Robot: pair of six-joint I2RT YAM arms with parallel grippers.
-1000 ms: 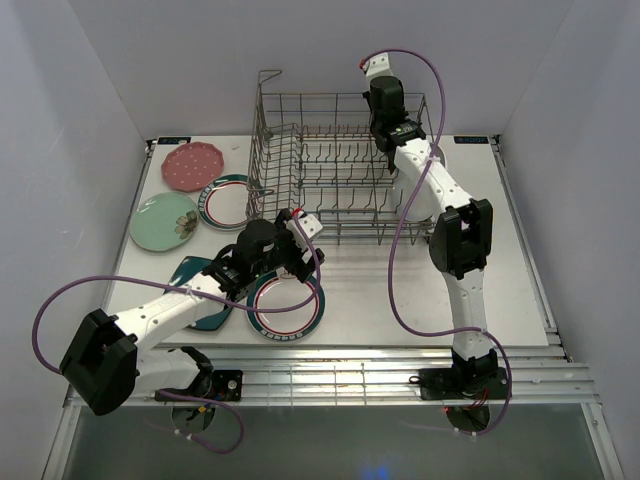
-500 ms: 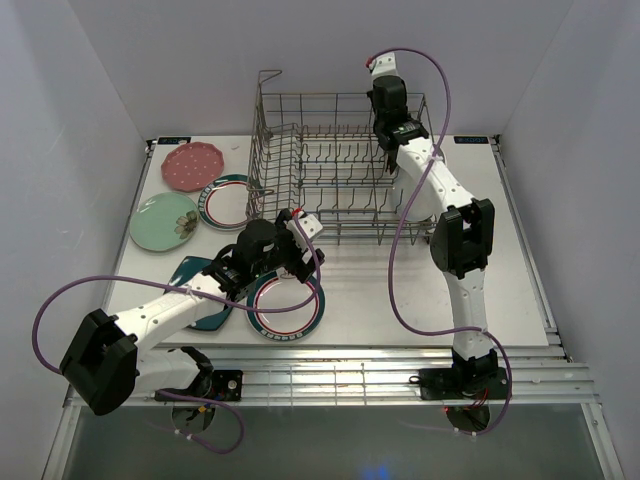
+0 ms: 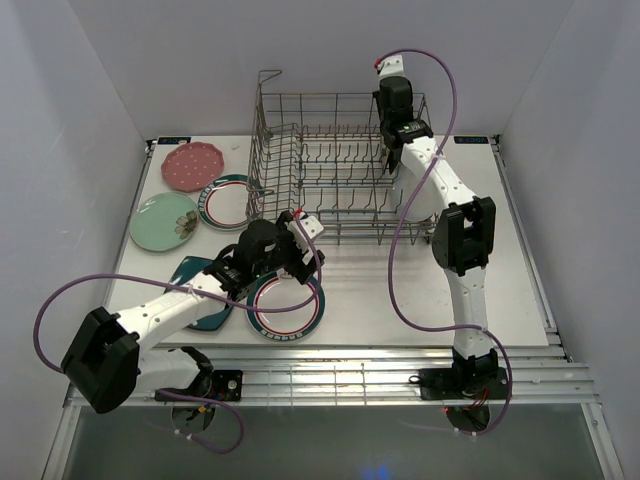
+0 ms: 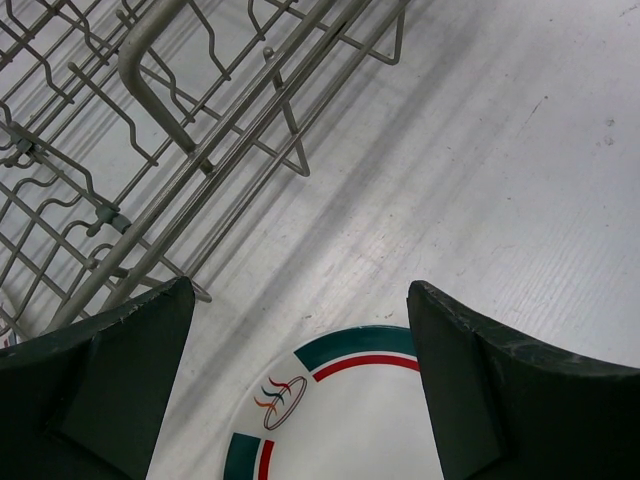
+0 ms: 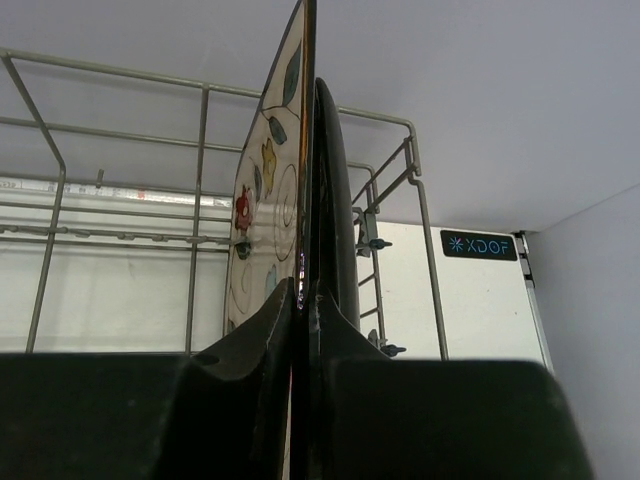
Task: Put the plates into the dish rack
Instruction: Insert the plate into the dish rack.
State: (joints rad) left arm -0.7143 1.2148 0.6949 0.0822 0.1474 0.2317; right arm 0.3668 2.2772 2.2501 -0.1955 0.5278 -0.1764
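Observation:
The grey wire dish rack (image 3: 330, 165) stands at the back of the table. My right gripper (image 3: 392, 160) reaches down into its right end, shut on a floral square plate (image 5: 268, 190) held upright and edge-on between the fingers (image 5: 262, 330). My left gripper (image 3: 295, 262) hovers open over the far rim of a round white plate with a teal-and-red rim (image 3: 287, 306), just in front of the rack. In the left wrist view that plate (image 4: 340, 420) lies between the spread fingers, which do not touch it.
At the left lie a pink dotted plate (image 3: 190, 167), a mint green floral plate (image 3: 163, 221) and a second teal-and-red-rimmed plate (image 3: 228, 200). A teal square plate (image 3: 198, 300) lies partly under my left arm. The rack's handle and front wires (image 4: 180, 130) stand close ahead of the left gripper.
My right gripper has moved slightly down at the rack's right end, still holding the floral plate. The left arm has not moved.

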